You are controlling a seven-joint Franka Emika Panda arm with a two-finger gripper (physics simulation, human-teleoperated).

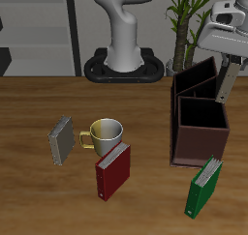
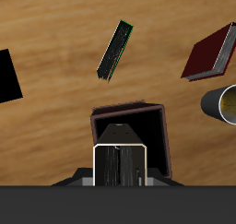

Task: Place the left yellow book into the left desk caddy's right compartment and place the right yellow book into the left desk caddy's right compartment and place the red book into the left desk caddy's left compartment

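Gripper: clenched on a grey striped thin book, above the dark brown desk caddy.
Second grey striped book: table, beside white and yellow mug.
Dark red hardcover book: near front edge.

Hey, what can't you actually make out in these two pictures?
- Claw: exterior view, partly cut off by the frame edge; open or shut unclear.
- Second small book: only one grey book shows plainly; the striped slab in the wrist view may be it.
- Left desk caddy: insides too dark in both views.
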